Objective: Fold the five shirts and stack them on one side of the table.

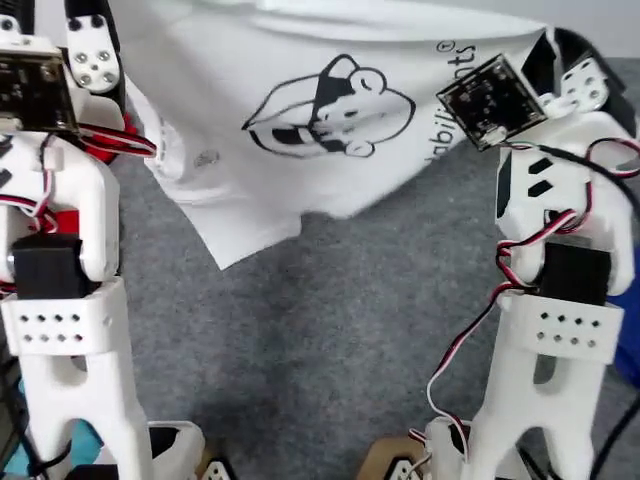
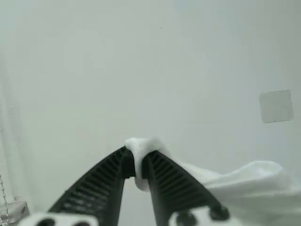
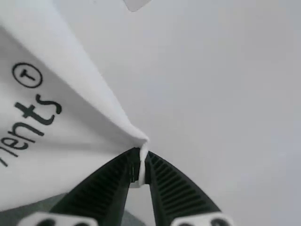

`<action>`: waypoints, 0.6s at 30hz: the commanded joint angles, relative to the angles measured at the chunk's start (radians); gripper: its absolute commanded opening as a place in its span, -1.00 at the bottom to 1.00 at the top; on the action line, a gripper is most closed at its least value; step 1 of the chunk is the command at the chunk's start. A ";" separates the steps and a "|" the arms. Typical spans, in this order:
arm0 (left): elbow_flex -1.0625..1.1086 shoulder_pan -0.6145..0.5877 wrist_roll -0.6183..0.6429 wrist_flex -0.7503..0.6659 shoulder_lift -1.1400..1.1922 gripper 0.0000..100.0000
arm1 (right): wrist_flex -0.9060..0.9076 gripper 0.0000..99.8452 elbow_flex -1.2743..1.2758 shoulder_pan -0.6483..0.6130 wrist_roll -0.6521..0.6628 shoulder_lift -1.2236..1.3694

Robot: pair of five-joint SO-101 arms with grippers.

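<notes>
The left end effector [image 2: 135, 165] and right end effector [image 3: 139, 168] each pinch the white shirt [image 1: 230, 190]. Its top is cut off, seemingly lifted above the grey tabletop [image 1: 330, 330].

You see a matt white cloth shirt [image 1: 300, 100], ribbed black plastic fingers [image 2: 106, 181] and a rough grey felt-like table [image 1: 330, 330].

Seen from above: left arm [image 1: 60, 250] and right arm [image 1: 560, 260], upright, side by side, wrists high. Left end effector [image 2: 135, 162] and right end effector [image 3: 139, 165], each pinched tight on shirt [image 1: 230, 190] cloth.
</notes>
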 commanded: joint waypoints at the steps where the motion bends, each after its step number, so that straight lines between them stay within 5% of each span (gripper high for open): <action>1: -0.042 0.006 -0.026 -0.029 -0.006 -1.00 | -0.021 -0.98 -0.006 0.010 0.038 -0.002; 10: -0.059 0.006 -0.034 -0.023 -0.137 -1.00 | 0.001 -0.98 -0.011 0.012 0.060 -0.113; 18: -0.062 0.006 -0.089 0.124 -0.282 -1.00 | 0.240 -0.98 -0.011 0.010 0.107 -0.259</action>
